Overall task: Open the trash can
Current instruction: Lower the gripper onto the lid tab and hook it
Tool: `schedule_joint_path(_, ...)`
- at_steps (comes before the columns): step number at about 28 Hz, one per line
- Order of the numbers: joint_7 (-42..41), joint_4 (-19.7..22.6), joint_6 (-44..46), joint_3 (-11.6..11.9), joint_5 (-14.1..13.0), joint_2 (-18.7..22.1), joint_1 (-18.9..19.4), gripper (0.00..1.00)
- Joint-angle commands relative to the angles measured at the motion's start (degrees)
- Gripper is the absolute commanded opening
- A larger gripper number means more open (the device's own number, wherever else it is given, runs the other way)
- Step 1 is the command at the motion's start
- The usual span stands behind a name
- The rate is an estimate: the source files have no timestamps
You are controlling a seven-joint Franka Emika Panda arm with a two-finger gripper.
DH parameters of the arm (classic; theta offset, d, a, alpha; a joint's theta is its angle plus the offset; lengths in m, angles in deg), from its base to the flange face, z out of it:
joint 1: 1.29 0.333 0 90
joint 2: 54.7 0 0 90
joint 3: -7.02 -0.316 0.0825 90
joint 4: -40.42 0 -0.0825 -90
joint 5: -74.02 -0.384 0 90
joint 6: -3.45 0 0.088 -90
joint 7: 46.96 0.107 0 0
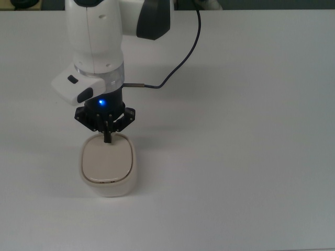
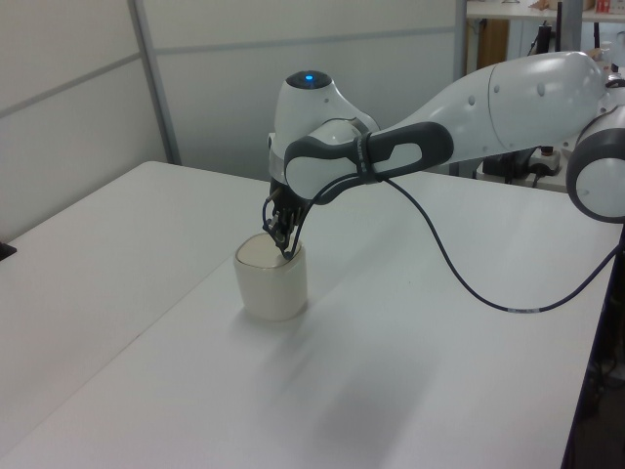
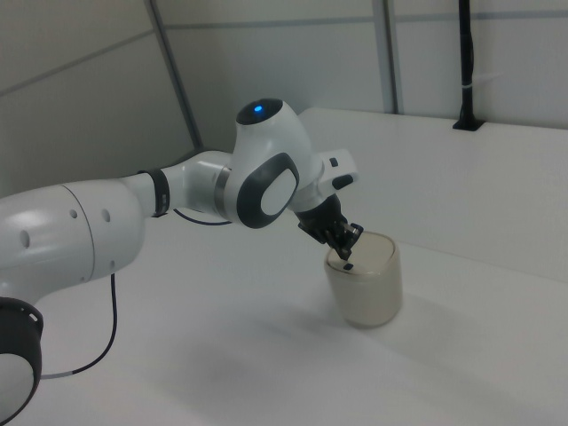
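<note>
While the lid lies flat and unopened, the entry reads as follows; trash can [image 1: 107, 166]: cream-white, upright on the white table [image 1: 235, 157], toward the top view's left and near edge, lid [image 1: 105, 159] beige, its far edge partly hidden beneath the fingertips; gripper [image 1: 107, 137]: pointing down at a slight tilt, fingers drawn together into a single tip with nothing between them, set on or just above the lid's far edge where a button would sit; hazards, judged: tip landing off the button onto bare lid, so no release; excess downward force tilting or skidding the light bin; cable [image 1: 180, 57]: trailing to the top view's right, well apart, unlikely to snag.
</note>
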Motion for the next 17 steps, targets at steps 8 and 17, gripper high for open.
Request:
schedule_joint_path(8, 0.62, -0.19, -1.33, 0.35, 0.60, -2.27, -0.09, 0.00)
schedule_joint_path(17, 0.79, -0.80, -1.06, 0.44, -0.01, -0.96, -0.18, 0.00)
